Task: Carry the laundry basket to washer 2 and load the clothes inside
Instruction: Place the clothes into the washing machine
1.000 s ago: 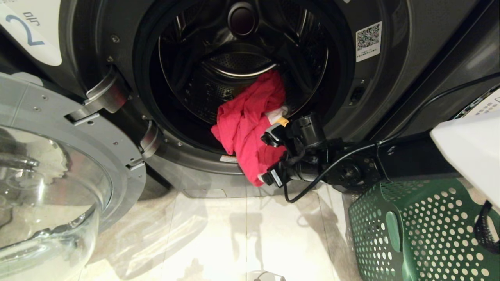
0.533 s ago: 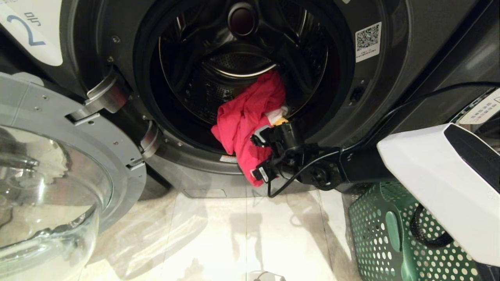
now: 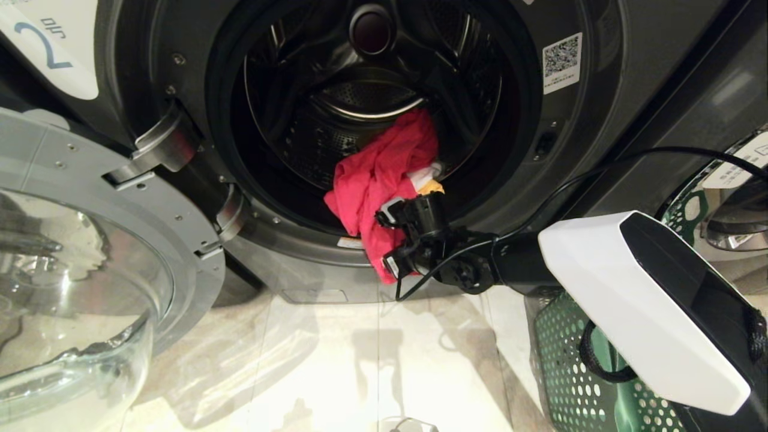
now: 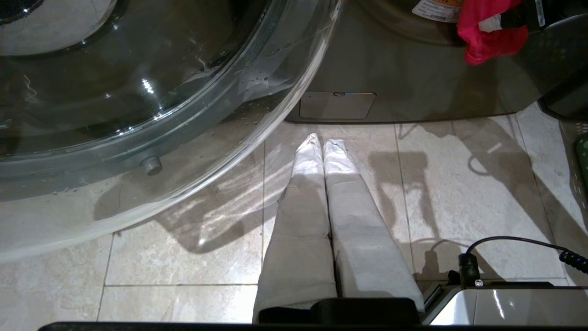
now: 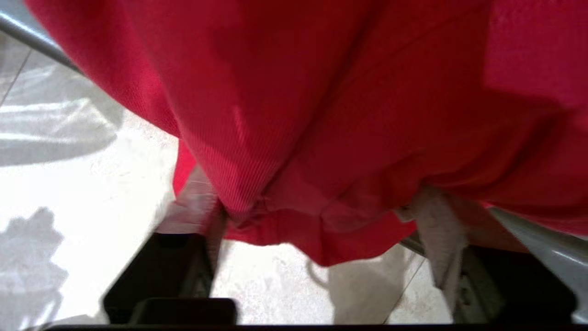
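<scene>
Clothes (image 3: 378, 174): pink-red garment draped over washer 2 (image 3: 600, 108) drum lip, hem hanging outside, partly loaded. Right claw (image 3: 389, 240) at hem, fingers astride cloth, not yet pinched. Left claw (image 4: 321, 147) closed, empty, above floor. Basket (image 3: 570, 384) at right, on floor.

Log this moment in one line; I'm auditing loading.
right gripper: at pink-red garment | garment: draped over washer 2 lip | left gripper: parked

bright glare on floor tiles (image 3: 336, 360); right wrist view blurred.
</scene>
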Controlling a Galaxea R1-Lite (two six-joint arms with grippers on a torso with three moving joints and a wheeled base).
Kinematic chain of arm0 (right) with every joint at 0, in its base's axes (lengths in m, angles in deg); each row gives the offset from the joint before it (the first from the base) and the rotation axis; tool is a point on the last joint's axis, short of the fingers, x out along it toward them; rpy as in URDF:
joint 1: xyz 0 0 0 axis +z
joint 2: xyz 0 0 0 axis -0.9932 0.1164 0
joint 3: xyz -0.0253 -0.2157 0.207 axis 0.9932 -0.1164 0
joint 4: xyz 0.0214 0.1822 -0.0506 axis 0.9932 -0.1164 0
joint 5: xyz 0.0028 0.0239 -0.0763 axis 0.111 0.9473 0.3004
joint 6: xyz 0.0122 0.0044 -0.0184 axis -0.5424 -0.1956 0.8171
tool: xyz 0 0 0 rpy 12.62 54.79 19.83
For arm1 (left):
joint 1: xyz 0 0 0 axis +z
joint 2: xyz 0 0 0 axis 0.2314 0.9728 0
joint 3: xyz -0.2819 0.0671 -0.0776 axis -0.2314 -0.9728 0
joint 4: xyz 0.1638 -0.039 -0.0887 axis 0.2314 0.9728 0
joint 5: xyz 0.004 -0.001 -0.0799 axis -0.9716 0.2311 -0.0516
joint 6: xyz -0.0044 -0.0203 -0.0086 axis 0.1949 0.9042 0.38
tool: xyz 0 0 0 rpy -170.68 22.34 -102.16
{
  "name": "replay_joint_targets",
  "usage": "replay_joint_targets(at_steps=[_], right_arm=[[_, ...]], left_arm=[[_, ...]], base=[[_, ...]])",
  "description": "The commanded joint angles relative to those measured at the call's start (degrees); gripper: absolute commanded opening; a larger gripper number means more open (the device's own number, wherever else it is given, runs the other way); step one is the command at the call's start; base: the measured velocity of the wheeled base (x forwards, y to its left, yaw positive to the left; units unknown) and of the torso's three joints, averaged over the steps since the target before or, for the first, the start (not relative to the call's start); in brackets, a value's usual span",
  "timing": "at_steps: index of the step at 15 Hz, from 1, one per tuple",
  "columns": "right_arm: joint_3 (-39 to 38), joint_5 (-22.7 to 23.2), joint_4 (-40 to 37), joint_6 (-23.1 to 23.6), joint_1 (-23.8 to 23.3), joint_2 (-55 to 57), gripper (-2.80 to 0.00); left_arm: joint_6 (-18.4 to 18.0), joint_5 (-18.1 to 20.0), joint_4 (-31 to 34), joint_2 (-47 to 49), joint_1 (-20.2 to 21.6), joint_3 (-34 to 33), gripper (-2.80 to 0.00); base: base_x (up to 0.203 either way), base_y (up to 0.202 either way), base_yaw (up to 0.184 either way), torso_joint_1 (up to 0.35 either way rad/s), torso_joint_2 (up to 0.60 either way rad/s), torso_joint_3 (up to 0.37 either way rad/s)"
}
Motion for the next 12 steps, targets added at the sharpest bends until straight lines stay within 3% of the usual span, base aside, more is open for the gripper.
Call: replay_joint_targets(at_steps=[1, 12], right_arm=[[0.14, -0.08, 0.25, -0.01, 0.05, 0.32, -2.8], [-6.2, 0.0, 0.21, -0.1, 0.05, -8.88, -2.8]], left_arm=[[0.01, 0.0, -0.02, -0.01, 0.01, 0.0, -2.8], [0.01, 0.0, -0.02, -0.01, 0.01, 0.03, -2.8]], base=[[0.0, 0.0, 0.0, 0.0, 0.0, 0.0], [0.0, 0.0, 0.0, 0.0, 0.0, 0.0]])
